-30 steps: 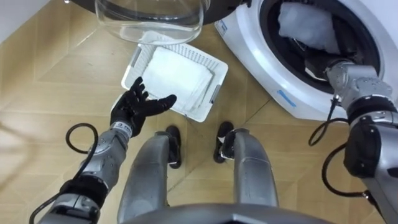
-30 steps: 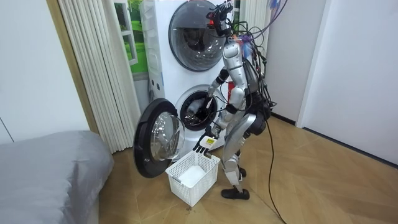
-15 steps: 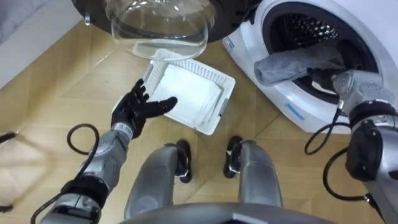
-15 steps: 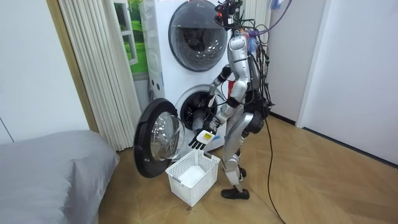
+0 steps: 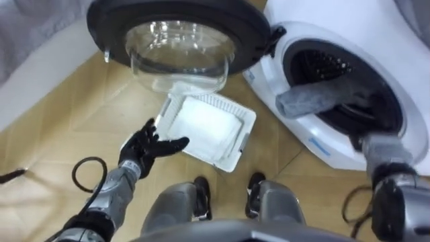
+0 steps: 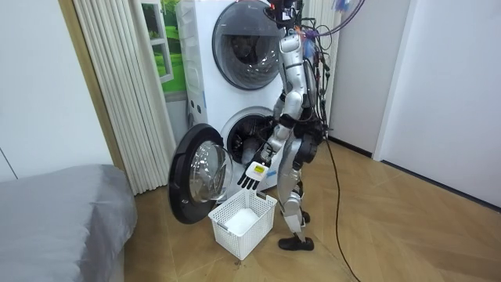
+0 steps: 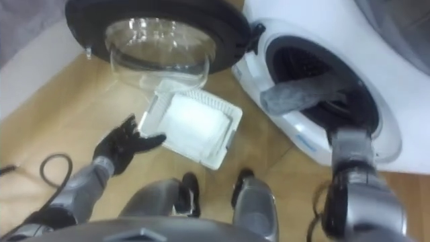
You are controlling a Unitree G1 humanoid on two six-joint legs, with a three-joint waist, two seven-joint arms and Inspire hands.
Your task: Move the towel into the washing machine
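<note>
the grey towel (image 5: 316, 97) lies across the washer (image 5: 322, 32) mouth, half in, likely awaiting a push. the right hand reaches inside; its grip cannot be told. the left hand (image 5: 144, 148) hangs spread near the basket (image 5: 243, 144), idle.

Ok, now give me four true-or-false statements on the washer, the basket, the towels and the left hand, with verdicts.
1. The washing machine's door stands open. True.
2. The white basket is empty. False: a white towel lies in it.
3. A grey towel lies in the mouth of the drum. True.
4. The left hand grips the basket's rim. False: it is open, and the room view shows it held above the basket.
</note>
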